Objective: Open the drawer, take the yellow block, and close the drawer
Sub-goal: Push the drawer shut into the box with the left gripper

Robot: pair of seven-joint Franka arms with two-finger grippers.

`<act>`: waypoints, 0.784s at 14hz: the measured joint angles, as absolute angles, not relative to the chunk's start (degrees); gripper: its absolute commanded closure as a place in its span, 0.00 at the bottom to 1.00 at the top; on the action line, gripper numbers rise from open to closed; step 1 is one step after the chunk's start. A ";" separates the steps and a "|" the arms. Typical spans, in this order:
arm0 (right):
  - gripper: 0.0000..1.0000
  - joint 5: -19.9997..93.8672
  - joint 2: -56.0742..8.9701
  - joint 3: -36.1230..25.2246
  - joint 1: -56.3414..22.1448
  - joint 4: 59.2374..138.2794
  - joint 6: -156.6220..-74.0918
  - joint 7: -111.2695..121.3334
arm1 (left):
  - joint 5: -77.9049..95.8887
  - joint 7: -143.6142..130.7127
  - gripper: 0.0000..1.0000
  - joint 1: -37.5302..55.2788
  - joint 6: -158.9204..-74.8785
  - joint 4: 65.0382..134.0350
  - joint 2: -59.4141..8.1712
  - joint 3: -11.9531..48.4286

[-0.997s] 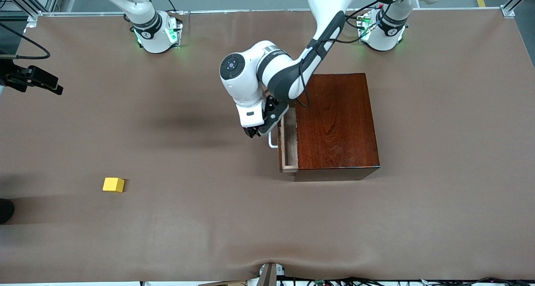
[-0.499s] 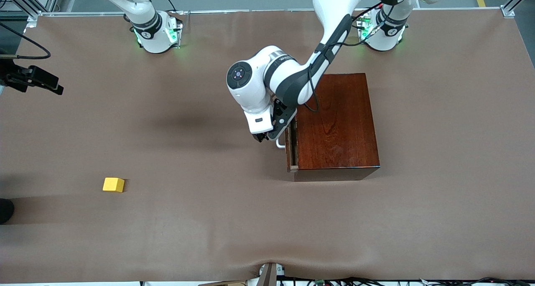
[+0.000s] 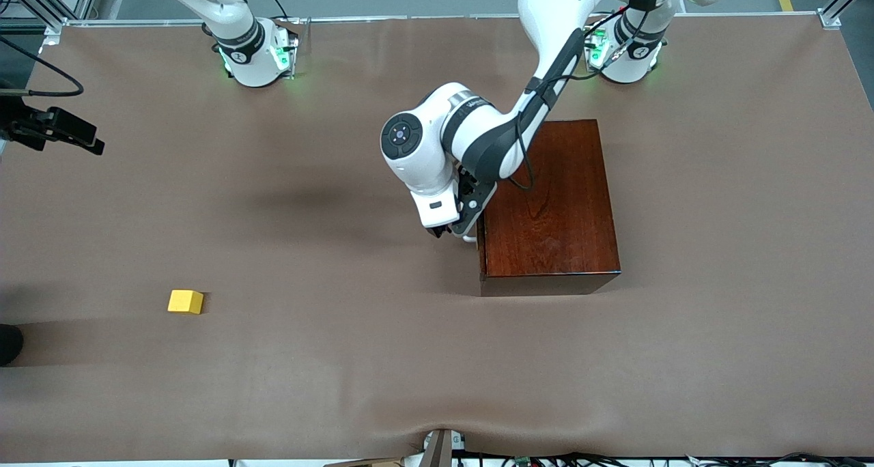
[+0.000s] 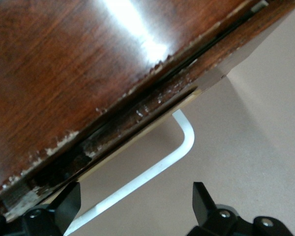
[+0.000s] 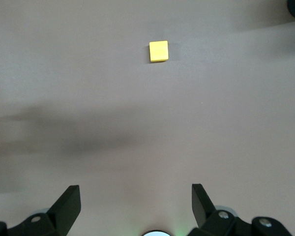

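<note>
Drawer (image 3: 481, 238) sits pushed into the box (image 3: 550, 201), its pale front all but flush, only a thin dark gap showing along it in the left wrist view; you have the left pincer (image 3: 452, 232) right at the handle (image 4: 152, 169), fingers apart, with the white bar running between them, and contact with the bar cannot be told; the left arm reaches in from its base and bends down in front of the drawer; block (image 3: 185, 302) lies on the bare table (image 3: 341, 358), well apart from the box, toward the right arm's end and nearer the front camera than the box; your right arm waits raised, its pincer (image 5: 135, 206) held apart with nothing between the fingers, looking down on the table with the block in its view.
</note>
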State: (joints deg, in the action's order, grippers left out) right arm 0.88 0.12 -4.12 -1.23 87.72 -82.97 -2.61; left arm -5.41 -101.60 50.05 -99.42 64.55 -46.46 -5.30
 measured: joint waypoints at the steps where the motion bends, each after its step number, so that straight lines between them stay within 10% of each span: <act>1: 0.00 0.88 0.12 -4.12 -1.23 87.72 -82.97 -2.61 | -5.37 -101.60 0.00 49.75 -99.32 64.55 -46.42 -5.28; 11: 0.00 0.88 0.11 -4.11 -1.23 87.75 -82.97 -2.61 | -4.26 -101.30 0.00 48.27 -98.84 64.56 -46.09 -4.97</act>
State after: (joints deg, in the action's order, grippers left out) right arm 0.88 0.11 -4.11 -1.23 87.75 -82.97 -2.61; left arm -4.26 -101.30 48.27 -98.84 64.56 -46.09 -4.97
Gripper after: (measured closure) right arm 0.000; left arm 0.000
